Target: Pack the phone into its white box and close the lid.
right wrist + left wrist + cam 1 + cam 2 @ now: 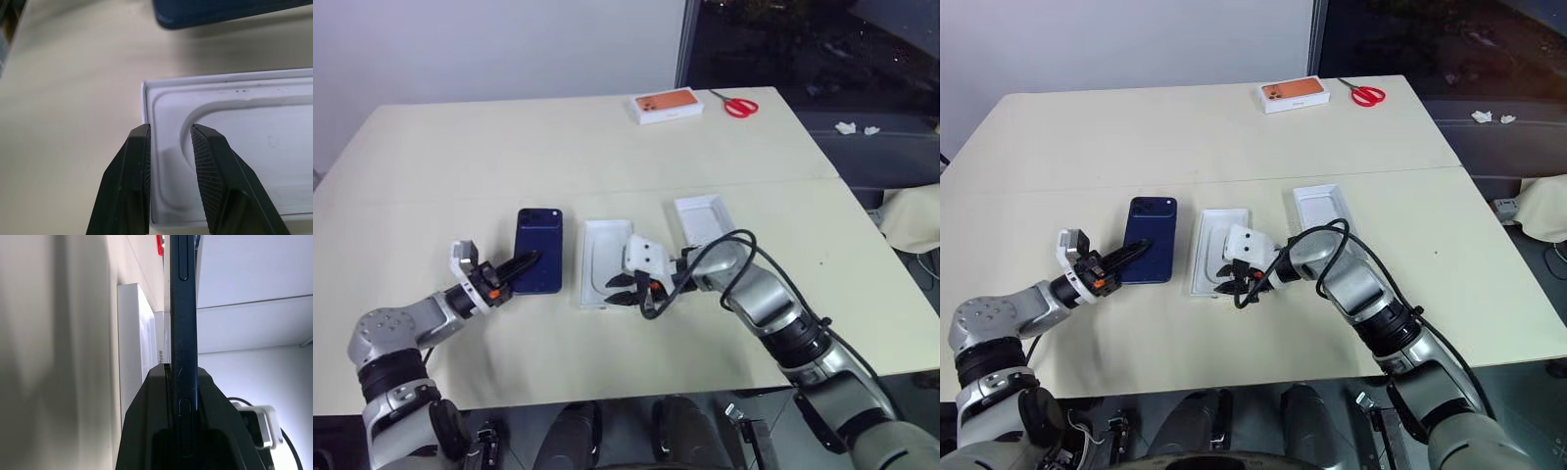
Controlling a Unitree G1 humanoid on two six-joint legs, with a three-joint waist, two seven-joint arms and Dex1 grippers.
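The dark blue phone (pixel 540 245) lies back up left of the white box (pixel 587 257), with its left long edge between the fingers of my left gripper (pixel 530 260), which is shut on it. In the left wrist view the phone (pixel 185 308) stands edge-on between the two fingers (pixel 146 421). A white insert (pixel 254 137) with a rounded recess sits in the white box. My right gripper (pixel 170 134) hovers over the box's near end, slightly open, with nothing between its fingers. The lid (pixel 705 217) lies to the right of the box, plain white inside facing up.
A white box with an orange top (pixel 668 106) and red scissors (pixel 740 105) lie at the table's far edge. A seam (pixel 754 182) crosses the table behind the lid. A black cable (pixel 724 257) loops off my right forearm.
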